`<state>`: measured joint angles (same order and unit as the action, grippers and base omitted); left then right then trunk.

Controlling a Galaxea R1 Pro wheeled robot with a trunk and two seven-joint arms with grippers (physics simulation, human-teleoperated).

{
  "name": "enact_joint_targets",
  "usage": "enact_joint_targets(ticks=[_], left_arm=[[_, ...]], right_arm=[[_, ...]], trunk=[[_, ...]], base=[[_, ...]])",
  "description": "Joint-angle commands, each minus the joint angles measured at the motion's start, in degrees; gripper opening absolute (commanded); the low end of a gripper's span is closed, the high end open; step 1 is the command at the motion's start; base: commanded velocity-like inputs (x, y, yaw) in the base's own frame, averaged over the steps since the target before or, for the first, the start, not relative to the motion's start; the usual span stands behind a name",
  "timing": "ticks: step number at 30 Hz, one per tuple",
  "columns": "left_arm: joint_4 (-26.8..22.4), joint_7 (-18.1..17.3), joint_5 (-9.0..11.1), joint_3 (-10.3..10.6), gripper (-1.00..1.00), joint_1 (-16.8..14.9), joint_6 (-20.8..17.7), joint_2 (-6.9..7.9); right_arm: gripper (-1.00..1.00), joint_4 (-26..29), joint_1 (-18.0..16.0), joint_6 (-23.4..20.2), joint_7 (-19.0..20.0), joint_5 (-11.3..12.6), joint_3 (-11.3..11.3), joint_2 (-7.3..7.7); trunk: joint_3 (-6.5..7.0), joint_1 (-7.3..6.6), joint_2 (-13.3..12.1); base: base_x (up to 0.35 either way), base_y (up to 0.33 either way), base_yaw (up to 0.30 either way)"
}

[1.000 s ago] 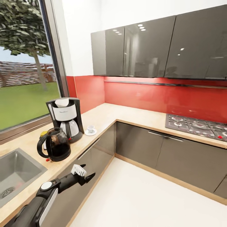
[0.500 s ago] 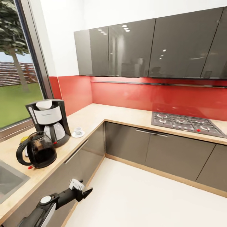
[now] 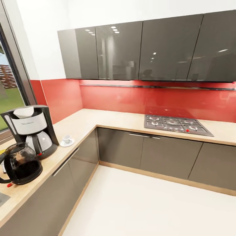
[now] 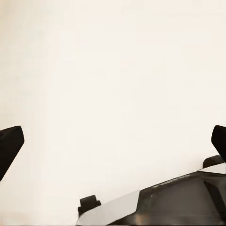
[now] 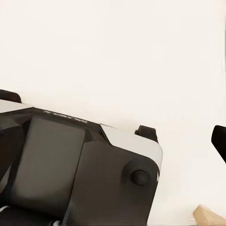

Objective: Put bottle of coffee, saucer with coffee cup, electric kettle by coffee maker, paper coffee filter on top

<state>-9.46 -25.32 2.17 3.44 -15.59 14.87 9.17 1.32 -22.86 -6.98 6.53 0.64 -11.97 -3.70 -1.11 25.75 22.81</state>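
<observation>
Standing along the beige stone countertop (image 3: 108, 119), the coffee station looks nearly assembled. The black-and-grey drip coffee maker (image 3: 31, 131) sits by the window with a white paper coffee filter (image 3: 23, 112) resting in its top. Just beside it towards the corner, a small white coffee cup (image 3: 67, 139) stands on a white saucer (image 3: 67, 143). On its other side, a round dark glass electric kettle (image 3: 20, 163) with a black handle sits close against it. A sliver of yellow peeks out behind the kettle; whether that is the bottle of coffee, I cannot tell.

The left gripper (image 4: 113, 141) hangs over the pale floor (image 4: 113, 70), its two dark fingertips spread wide at either edge of the wrist view, nothing between them. In the right wrist view one dark fingertip (image 5: 219, 141) shows beside the robot's grey base (image 5: 70, 165); the other finger is out of sight, so whether that claw is spread or clenched I cannot say.

To my eye the robot is in transit. Before calling it done, it would do well to confirm the bottle behind the kettle, and to keep both arms tucked low, clear of the grey cabinet fronts (image 3: 118, 147).
</observation>
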Motion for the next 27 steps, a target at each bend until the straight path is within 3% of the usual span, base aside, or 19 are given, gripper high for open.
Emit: enact_joint_targets(ticks=[1,4,7,9,10,11,19,25,27], left_arm=[[0.5,1.6,0.3,0.3,1.00,1.2,0.3,0.11],[1.0,5.7,0.4,0.3,1.00,3.5,0.1,0.19],[1.5,11.6,0.5,0.3,1.00,6.0,-0.2,0.12],[1.8,15.1,0.5,0.3,1.00,7.4,-0.3,-0.06],[3.9,21.0,0.7,0.1,1.00,9.1,-0.6,-0.33],[5.1,22.4,0.7,0.1,1.00,9.4,-0.7,-0.41],[11.0,26.7,0.9,-0.2,1.00,9.8,-1.6,-1.19],[12.0,30.6,1.1,-0.2,1.00,9.9,-9.7,-1.43],[12.0,31.8,1.0,-0.2,1.00,9.9,-11.5,-2.20]], right_arm=[[1.00,0.1,0.0,-0.3,-0.2,0.1,-0.3,0.00],[1.00,0.1,0.2,-0.3,-1.9,0.5,-0.3,-0.05],[1.00,0.1,0.3,-0.3,-5.7,3.1,-0.3,-0.12],[1.00,0.1,0.3,-0.3,-7.5,5.6,-0.3,-0.14],[1.00,0.0,0.4,-0.3,-9.1,10.0,-0.3,-0.16],[1.00,0.0,0.5,-0.3,-9.3,10.7,-0.3,-0.16],[1.00,0.0,1.9,-0.4,-9.7,12.0,-0.4,-0.11],[1.00,-0.1,3.1,-0.5,-9.7,11.5,-0.6,-0.03],[1.00,0.0,4.0,-0.5,-9.6,11.2,-0.6,0.13]], trunk=[[-0.09,0.04,0.1],[-0.03,0.04,0.1],[0.06,0.04,0.1],[0.13,0.04,0.1],[0.17,0.04,0.1],[0.22,0.04,0.1],[0.53,0.04,0.1],[0.55,0.04,0.1],[0.55,0.04,0.1]], base=[[0.000,0.000,-0.262],[0.000,0.000,-0.262],[0.000,0.000,-0.263],[0.000,0.000,-0.263],[0.000,0.000,-0.262],[0.000,0.000,-0.262],[0.000,0.000,-0.251],[0.000,0.000,-0.033],[0.000,0.000,-0.002]])
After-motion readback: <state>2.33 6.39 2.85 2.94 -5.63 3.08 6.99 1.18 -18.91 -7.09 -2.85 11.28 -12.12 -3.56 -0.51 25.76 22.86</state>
